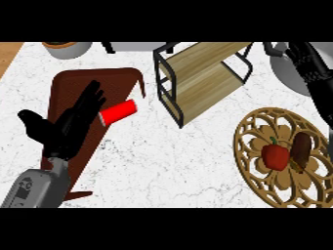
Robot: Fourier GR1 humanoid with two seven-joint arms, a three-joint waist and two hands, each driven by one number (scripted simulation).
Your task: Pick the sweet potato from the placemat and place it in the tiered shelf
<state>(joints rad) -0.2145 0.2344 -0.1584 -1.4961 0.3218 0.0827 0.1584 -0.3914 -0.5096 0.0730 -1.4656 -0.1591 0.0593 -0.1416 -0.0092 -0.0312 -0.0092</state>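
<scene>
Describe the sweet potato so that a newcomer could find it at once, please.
Find the round wooden openwork placemat at the counter's right. Two things lie at its middle. The sweet potato is the dark brown, elongated one at the right, next to the red bell pepper.

Bright, even light across the white marble counter [169, 161]; no glare spots. Shadows faint: no distinct cast shadow under the tiered shelf [205, 73] at upper centre or the round placemat [255, 146] at lower right. Black left hand [64, 127] reads as flat dark, little surface detail. Straight lines stay straight toward the edges.
</scene>
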